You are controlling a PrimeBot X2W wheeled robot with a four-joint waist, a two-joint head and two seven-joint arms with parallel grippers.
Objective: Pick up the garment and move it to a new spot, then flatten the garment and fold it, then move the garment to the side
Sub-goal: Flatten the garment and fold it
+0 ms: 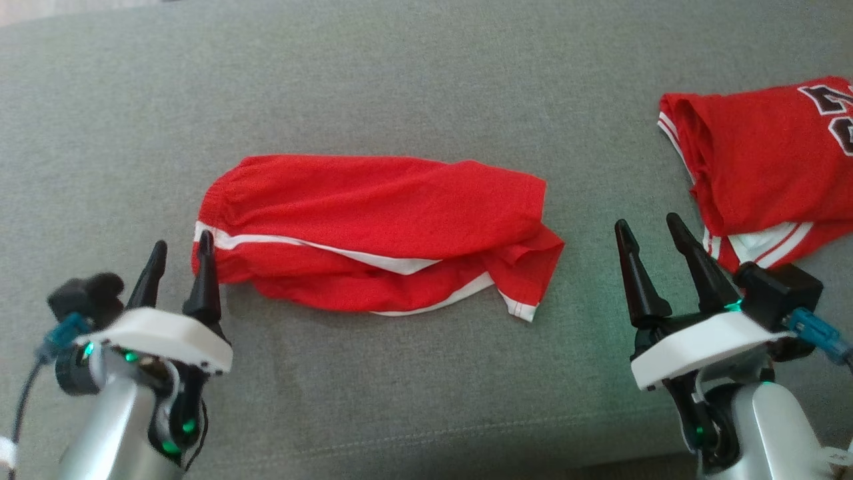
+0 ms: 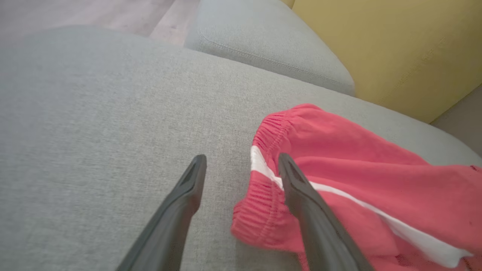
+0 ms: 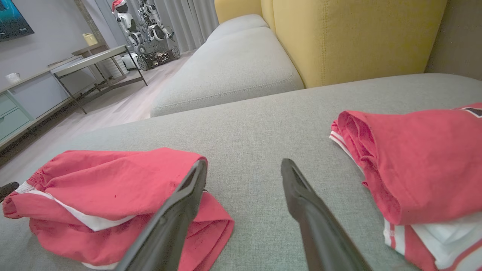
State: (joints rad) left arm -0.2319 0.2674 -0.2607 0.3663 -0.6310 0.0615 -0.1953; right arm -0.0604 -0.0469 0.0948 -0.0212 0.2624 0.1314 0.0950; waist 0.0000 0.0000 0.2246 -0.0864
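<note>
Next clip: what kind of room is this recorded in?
Probably a living room, perhaps a staged one: a grey sofa seat with a yellow backrest, a low sideboard, and another robot parked by the curtains.

The left gripper (image 1: 182,241) and right gripper (image 1: 648,221) have tapered black fingers (image 1: 638,280), white mounts (image 1: 693,343), silver forearms (image 1: 113,427), green lights (image 1: 733,305), blue cable plugs (image 1: 816,333).

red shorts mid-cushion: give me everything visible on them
The red shorts look like thin woven cloth with white side stripes and hem trim, and a gathered elastic waistband toward the robot's left. They lie folded lengthwise and somewhat rumpled, leg hems fanned out at the right, on the grey cushion. The open left gripper has one finger at the waistband end; contact cannot be told.
</note>
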